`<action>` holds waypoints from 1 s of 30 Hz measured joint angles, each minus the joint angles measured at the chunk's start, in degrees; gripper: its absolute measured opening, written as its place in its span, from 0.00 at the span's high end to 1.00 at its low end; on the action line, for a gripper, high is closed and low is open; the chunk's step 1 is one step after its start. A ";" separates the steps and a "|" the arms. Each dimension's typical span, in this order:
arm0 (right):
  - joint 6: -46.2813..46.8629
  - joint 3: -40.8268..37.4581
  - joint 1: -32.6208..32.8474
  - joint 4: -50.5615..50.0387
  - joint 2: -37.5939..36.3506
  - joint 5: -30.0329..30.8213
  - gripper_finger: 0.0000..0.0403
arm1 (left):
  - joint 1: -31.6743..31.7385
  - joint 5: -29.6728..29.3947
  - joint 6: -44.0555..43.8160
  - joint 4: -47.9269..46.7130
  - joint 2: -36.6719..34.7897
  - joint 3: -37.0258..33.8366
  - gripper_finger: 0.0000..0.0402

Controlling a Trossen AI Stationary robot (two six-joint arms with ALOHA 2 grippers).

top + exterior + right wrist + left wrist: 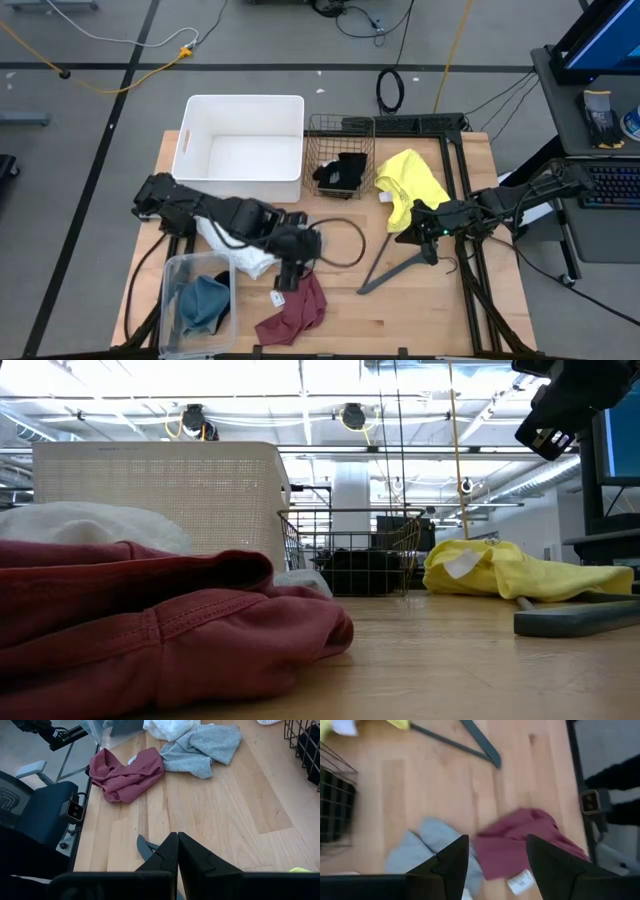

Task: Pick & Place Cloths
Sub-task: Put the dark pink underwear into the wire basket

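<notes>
My left gripper (497, 854) (290, 274) is open and hovers over the table's near middle. Between its fingers I see the maroon cloth (520, 845) (295, 312), which lies crumpled flat on the wood. The grey cloth (427, 845) (200, 747) lies beside it, with the white cloth (240, 255) to its left. The teal cloth (203, 300) lies in a clear tub. The black cloth (340, 172) sits in the wire basket. The yellow cloth (410, 185) lies at the table's far right. My right gripper (177, 851) (402, 230) is shut near the yellow cloth, above the hanger (144, 847).
A white bin (245, 110) stands at the far left, with the wire basket (340, 125) to its right. The clear tub (170, 275) sits at the near left corner. The dark grey hanger (395, 268) lies right of centre. Bare wood shows at the near right.
</notes>
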 joint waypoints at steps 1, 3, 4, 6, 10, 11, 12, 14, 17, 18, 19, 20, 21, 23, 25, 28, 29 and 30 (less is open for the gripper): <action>0.00 0.00 0.00 0.00 -0.02 0.00 1.00 | -0.85 0.02 -1.47 -0.48 0.00 -0.02 0.50; 0.00 0.00 0.00 0.00 0.00 0.00 1.00 | -2.51 0.13 -5.65 -1.40 0.00 -0.02 0.50; 0.00 -0.01 0.00 -0.01 0.00 0.00 1.00 | -3.27 0.13 -8.11 -1.80 0.00 -0.02 0.50; -0.04 0.00 0.00 -0.01 0.00 0.00 1.00 | -4.63 0.15 -13.53 -2.09 0.00 -0.02 0.50; -0.07 0.00 0.00 -0.02 0.00 -0.15 1.00 | -6.07 0.15 -30.42 -2.12 0.89 -0.03 0.50; -0.09 0.00 0.00 -0.02 0.00 -0.17 1.00 | -6.43 0.15 -34.92 -2.17 1.21 -0.10 0.50; -0.10 0.00 0.00 -0.02 -0.02 -0.24 1.00 | -6.66 0.25 -39.35 -2.12 1.87 -0.09 0.50; -0.31 0.00 -0.02 -0.01 0.00 -0.77 1.00 | -7.56 0.54 -46.97 -2.45 2.78 -0.09 0.50; -1.67 0.00 -0.02 0.25 -0.02 -3.16 1.00 | -9.01 1.07 -56.51 -2.89 5.24 -0.09 0.50; -1.88 0.00 0.00 0.23 0.00 -3.57 1.00 | -9.59 1.23 -58.87 -3.13 6.08 -0.09 0.50; -2.03 0.00 0.00 0.21 -0.02 -4.37 1.00 | -10.13 1.22 -60.78 -3.31 6.96 -0.09 0.50; -2.23 0.00 -0.02 0.41 -0.02 -4.67 1.00 | -10.47 1.24 -62.54 -3.42 7.88 -0.09 0.50; -2.54 0.00 -0.01 0.47 0.00 -4.67 1.00 | -10.70 1.27 -64.37 -3.64 8.81 -0.09 0.50; -2.98 0.00 0.00 0.40 -0.02 -4.74 1.00 | -11.29 1.48 -67.86 -4.17 10.59 -0.09 0.50; -3.18 0.00 0.00 0.40 -0.02 -4.76 1.00 | -11.45 1.68 -70.54 -4.17 12.20 -0.11 0.50; -3.43 0.00 -0.02 0.42 -0.02 -4.93 1.00 | -11.63 1.64 -73.35 -5.20 14.43 -0.11 0.50; -3.43 0.00 -0.01 0.42 -0.02 -5.01 1.00 | -11.63 1.64 -74.05 -5.66 15.18 -0.11 0.50; -3.46 0.00 -0.02 0.42 -0.02 -5.32 1.00 | -11.63 1.67 -74.33 -6.05 15.92 -0.11 0.50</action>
